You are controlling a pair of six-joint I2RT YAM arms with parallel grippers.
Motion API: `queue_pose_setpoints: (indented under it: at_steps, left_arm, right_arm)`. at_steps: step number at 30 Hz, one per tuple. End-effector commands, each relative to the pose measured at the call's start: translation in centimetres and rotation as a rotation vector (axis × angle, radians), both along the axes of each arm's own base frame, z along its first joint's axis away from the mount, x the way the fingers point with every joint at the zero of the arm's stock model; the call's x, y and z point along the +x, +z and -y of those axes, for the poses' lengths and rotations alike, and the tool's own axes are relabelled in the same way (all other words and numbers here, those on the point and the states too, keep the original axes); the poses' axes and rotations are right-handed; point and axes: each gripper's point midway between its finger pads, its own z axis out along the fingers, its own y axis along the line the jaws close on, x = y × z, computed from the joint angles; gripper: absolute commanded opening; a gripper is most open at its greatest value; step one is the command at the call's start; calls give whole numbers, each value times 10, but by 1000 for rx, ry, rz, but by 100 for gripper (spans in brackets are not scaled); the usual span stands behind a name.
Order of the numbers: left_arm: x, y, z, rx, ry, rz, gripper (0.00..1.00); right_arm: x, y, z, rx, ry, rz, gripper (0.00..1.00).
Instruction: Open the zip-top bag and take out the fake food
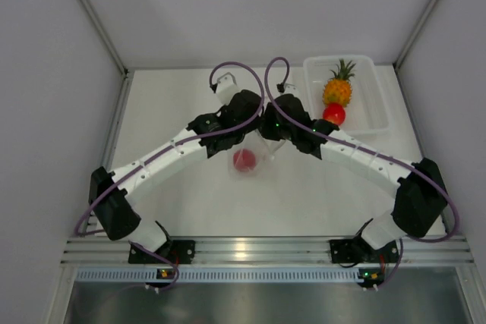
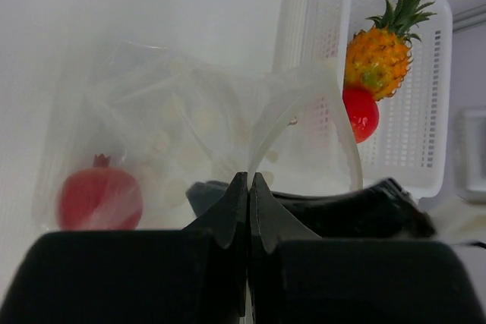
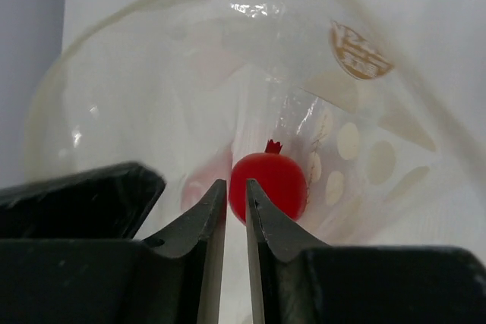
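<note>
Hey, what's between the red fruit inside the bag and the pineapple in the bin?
The top view shows the right arm's black wrist crossing that stretch. The left wrist view adds the zip-top bag's raised mouth and the bin's side wall.

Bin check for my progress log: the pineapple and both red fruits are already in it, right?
Not quite. The bin holds the pineapple and only one red fruit. The other red fruit lies inside the bag, as the top view shows.

You see 1 translucent perforated bin [image 1: 370,92], far right corner of your counter [image 1: 319,195], white walls [image 1: 45,73] around, metal rail [image 1: 250,250] along near edge.
</note>
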Motion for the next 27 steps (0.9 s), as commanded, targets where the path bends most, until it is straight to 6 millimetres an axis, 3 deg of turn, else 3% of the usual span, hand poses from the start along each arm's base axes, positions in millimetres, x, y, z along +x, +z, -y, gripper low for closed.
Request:
queue_pose_setpoints:
  at_steps: [1,7,11,14,19,21,24,27]
  left_arm:
    - [-9,40,-5,-109,29,73,0]
    - [-19,44,1,-162,-7,49,0]
    - [-28,53,-2,-186,-39,55,0]
    - [-34,56,-11,-179,-48,70,0]
    - [-44,25,-30,-123,-41,38,0]
    - [-48,21,-41,-113,-27,41,0]
    - [-52,10,-52,-69,-21,44,0]
    - [-56,-11,-55,-6,-61,14,0]
  right_arm:
    - [16,18,-23,64,-91,29,16]
    - [13,-17,-41,55,-117,10,14]
    - [22,-44,-21,-124,-141,9,15]
    - [29,-47,5,-297,-159,46,16]
    - [35,-43,60,-622,-219,108,16]
    - [37,-35,74,-674,-246,126,16]
    - [37,-20,82,-718,-246,150,16]
    - [28,-27,69,-696,-123,105,21]
